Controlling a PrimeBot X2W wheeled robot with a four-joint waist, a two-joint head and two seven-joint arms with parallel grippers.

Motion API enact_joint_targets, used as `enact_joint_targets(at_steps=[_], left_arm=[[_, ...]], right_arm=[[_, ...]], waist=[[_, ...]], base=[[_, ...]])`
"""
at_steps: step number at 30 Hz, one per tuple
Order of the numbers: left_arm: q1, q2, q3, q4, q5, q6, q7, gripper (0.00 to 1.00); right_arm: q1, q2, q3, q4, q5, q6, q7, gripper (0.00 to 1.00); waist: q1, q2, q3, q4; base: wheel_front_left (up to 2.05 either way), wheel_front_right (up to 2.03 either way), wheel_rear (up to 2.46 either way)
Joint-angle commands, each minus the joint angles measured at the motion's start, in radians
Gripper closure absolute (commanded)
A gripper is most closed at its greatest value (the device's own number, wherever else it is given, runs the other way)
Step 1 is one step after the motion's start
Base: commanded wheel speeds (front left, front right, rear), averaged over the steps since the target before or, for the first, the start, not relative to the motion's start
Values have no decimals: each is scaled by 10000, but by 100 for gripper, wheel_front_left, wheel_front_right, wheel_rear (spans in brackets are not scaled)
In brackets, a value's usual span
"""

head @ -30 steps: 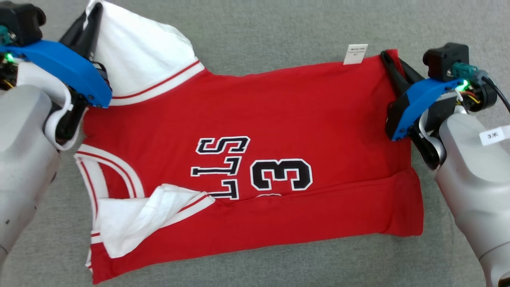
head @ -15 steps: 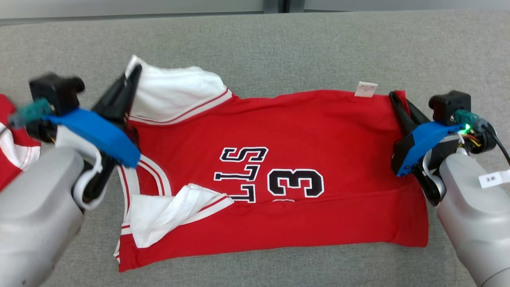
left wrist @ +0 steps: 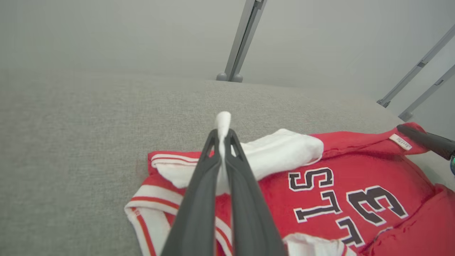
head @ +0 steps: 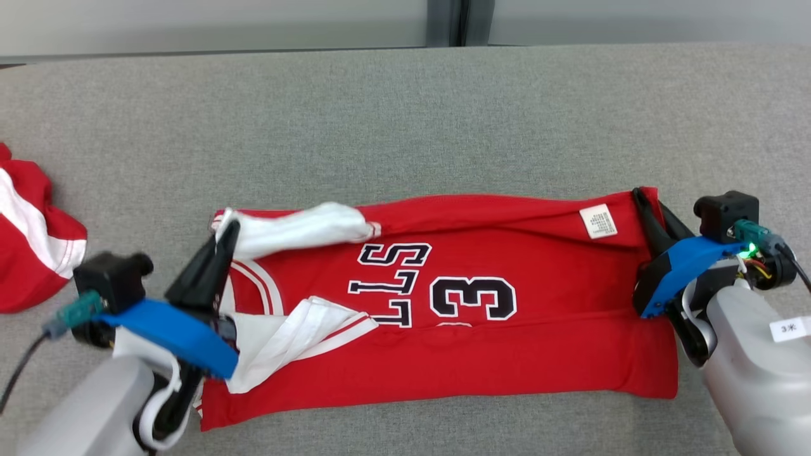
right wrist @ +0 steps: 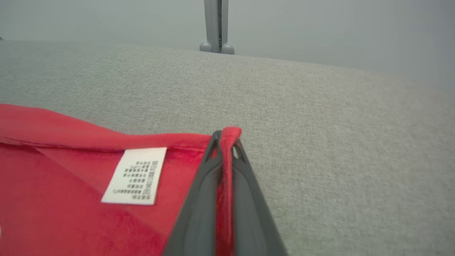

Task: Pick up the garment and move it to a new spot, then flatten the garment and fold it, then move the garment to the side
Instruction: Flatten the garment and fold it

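**A:** Where's the red basketball jersey (head: pixel 538 304) right now?

**B:** It lies on the grey surface (head: pixel 405 120), well short of the far edge, number side up. Its far long edge is turned over onto the front, so the care label (head: pixel 598 221) faces up.

**A:** And the end effectors?

**B:** Your left end effector (head: pixel 232 225) is clamped tight on the white sleeve (head: pixel 298 228) at the jersey's left end; a tuft of white pokes past the fingertips. Your right end effector (head: pixel 637 193) is pinched closed on the red corner just beside the label. Another red-and-white garment (head: pixel 31 253) sits toward the surface's left side, well apart from the jersey.
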Motion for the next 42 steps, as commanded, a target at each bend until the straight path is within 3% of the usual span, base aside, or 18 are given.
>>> enact_joint_targets(at_steps=[1, 16, 17, 18, 19, 32, 35, 42], left_arm=[[312, -30, 173, -106, 58, 66, -41, 100], [2820, -827, 1502, -525, 627, 359, -42, 100], [2901, -893, 1602, -497, 707, 389, -42, 100], [2957, -947, 1761, -478, 860, 439, -42, 67], [3013, -988, 1895, -457, 1062, 487, -42, 0], [4016, -2414, 5240, -1489, 3886, 772, -41, 0], [4265, -3126, 6453, -1927, 5136, 728, -41, 0], [4496, -4087, 7775, -1883, 7055, 183, -40, 0]], right_arm=[[243, 18, -57, -45, 44, 1, -57, 100], [2781, 159, -1321, -1765, -22, 1, -84, 100], [2939, 181, -1375, -1914, -57, 1, -86, 63], [3084, 216, -1440, -2094, -60, 1, -85, 0], [3247, 227, -1496, -2232, -75, 1, -85, 0], [4140, 147, -2428, -4346, -179, 1, -86, 0], [3908, 247, -2577, -4137, -312, 1, 165, 0], [3600, 626, -2674, -2609, -646, 1, 862, 0]], waist=[[1, 1, -63, 0], [1, 1, -716, 47], [1, 1, -749, 37], [1, 1, -785, 26], [1, 1, -821, 19], [1, 1, -1074, -24], [1, 1, -1130, 49], [1, 1, -1130, 360]], base=[[0, 0, 0], [0, 0, 0], [0, 0, 0], [0, 0, 0], [0, 0, 0], [0, 0, 0], [0, 0, 0], [0, 0, 0]])
